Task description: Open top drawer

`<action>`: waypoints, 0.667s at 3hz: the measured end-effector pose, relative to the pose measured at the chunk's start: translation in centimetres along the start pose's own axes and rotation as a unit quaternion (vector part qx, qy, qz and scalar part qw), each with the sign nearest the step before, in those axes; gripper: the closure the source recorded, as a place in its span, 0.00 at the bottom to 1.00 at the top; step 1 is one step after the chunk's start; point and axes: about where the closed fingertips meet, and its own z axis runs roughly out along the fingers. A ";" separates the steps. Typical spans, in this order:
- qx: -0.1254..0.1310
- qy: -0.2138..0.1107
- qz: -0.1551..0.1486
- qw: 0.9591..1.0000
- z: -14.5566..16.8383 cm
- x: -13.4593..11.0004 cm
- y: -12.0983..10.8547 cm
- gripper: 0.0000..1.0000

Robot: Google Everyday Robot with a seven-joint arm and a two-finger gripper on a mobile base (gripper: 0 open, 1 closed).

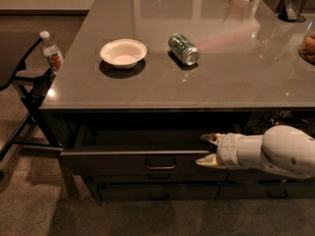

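The top drawer point(113, 162) is a wide dark-grey drawer under the counter top, pulled partly out, with a small metal pull handle point(161, 166) at the centre of its front. Its dark interior shows behind the front edge. My gripper point(207, 150) is on the white arm coming in from the right. It sits at the right end of the drawer's top edge, one fingertip behind the front and one at its front face. The fingers are spread apart.
A white bowl point(123, 52) and a green can point(183, 49) lying on its side rest on the grey counter point(236, 77). A water bottle point(51, 52) stands on a dark chair at the left. Shallower drawers point(157, 193) sit below.
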 end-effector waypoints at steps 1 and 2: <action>0.000 0.000 0.000 1.000 0.0 0.0 0.0 0.61; -0.009 0.002 -0.007 1.000 -0.2 0.2 0.9 0.84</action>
